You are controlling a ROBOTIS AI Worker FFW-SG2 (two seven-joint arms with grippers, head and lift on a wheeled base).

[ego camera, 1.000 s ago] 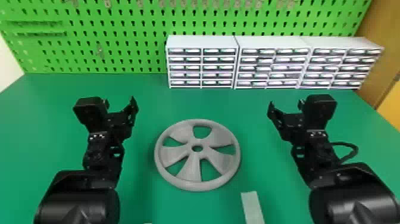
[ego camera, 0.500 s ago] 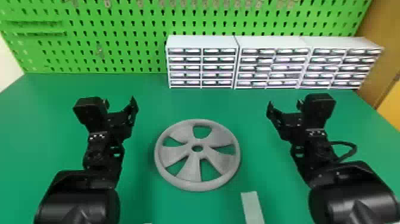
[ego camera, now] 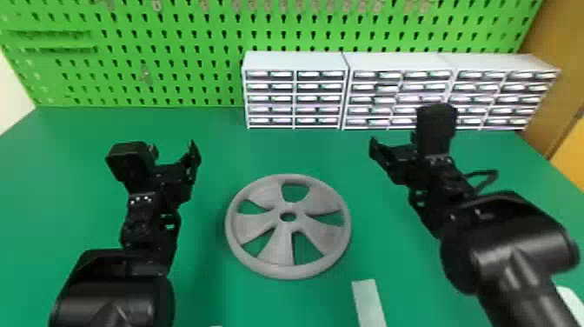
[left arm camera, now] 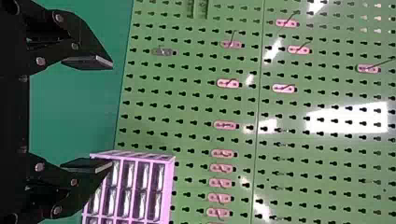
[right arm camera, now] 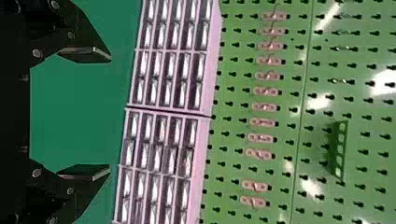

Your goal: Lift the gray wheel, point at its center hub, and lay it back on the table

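Note:
The gray wheel (ego camera: 282, 269) lies flat on the green table (ego camera: 87, 208), its center hub (ego camera: 278, 216) facing up between the two arms. Left of the wheel and apart from it is my left gripper (ego camera: 174, 152); in the left wrist view the left gripper (left arm camera: 112, 114) stands open and holds nothing. My right gripper (ego camera: 393, 141) is above the table beyond the wheel's right side, not touching it. Seen from its own wrist, the right gripper (right arm camera: 111, 114) is open too, with nothing between its fingers.
White drawer cabinets (ego camera: 295, 61) line the table's back edge, in front of a green pegboard (ego camera: 174, 56). A pale strip (ego camera: 368, 302) lies on the table near the front, right of the wheel.
My right arm has moved forward and a little inward, and its gripper's body now overlaps the cabinets in the head view. The left arm and the wheel have stayed put.

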